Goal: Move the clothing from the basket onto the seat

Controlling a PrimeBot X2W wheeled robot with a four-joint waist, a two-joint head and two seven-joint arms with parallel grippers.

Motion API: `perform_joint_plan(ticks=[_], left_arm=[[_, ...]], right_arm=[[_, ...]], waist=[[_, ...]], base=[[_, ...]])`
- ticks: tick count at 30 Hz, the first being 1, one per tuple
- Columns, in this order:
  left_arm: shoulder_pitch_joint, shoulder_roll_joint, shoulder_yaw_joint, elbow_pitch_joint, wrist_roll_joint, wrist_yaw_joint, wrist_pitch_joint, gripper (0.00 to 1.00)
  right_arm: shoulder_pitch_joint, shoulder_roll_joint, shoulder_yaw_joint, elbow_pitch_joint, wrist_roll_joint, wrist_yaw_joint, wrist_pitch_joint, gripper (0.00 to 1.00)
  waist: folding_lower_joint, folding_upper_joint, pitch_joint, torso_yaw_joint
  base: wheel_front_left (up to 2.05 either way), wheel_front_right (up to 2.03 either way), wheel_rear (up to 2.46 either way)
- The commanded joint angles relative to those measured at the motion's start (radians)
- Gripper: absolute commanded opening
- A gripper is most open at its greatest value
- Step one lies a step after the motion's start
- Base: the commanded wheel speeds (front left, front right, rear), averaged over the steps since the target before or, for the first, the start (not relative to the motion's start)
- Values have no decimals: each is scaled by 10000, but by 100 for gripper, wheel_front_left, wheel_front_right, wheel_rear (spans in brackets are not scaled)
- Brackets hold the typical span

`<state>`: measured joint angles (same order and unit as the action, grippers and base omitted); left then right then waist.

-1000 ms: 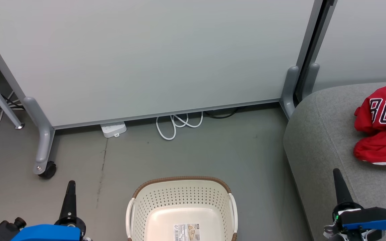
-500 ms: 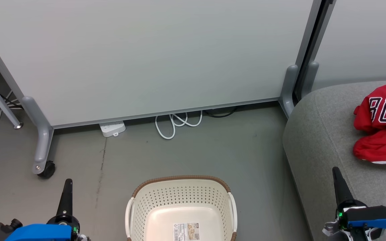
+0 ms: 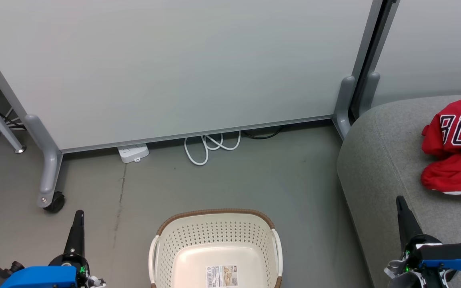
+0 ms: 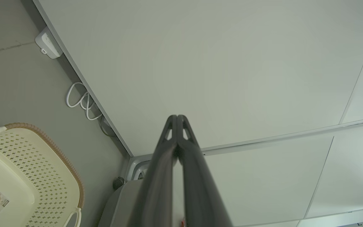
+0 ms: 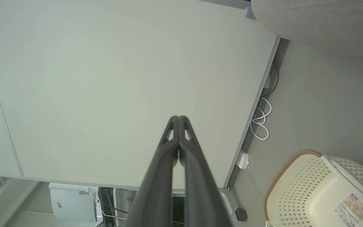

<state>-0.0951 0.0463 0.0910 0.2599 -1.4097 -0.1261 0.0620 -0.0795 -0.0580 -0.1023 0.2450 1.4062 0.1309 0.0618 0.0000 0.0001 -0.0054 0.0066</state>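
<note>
Perforated glossy plastic basket [image 3: 214, 244], woven matt fabric seat [image 3: 378, 160], soft cloth clothing [image 3: 454, 156].

- Head camera: mounted high, facing forward and down. It takes in the floor [image 3: 254, 180], the basket [image 3: 214, 240] nearest, the partition panel [image 3: 174, 68] beyond, and the seat [image 3: 374, 160] to the right.
- Left wrist camera: low, close behind the left gripper [image 4: 176, 117], sighting along it at the panel.
- Right wrist camera: likewise behind the right gripper [image 5: 179, 118].
- Shared by all three: basket, panel, seat, white cable [image 3: 209, 147] at the panel's foot.
</note>
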Motion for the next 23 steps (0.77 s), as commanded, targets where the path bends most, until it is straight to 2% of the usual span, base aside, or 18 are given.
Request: perform_joint_plan(ticks=[1,23], left_arm=[[-151,57,72,-83,-227,-49,87,0],[-187,63,245,-160,-1835,-70,513,0]], right_arm=[[-202,39,-30,-40,272,-2,93,0],[-324,89,-126,-8,1874,-3,511,0]], waist=[[0,-1,5,-4],[0,-1,73,-57]], base=[[0,0,0],[0,0,0]])
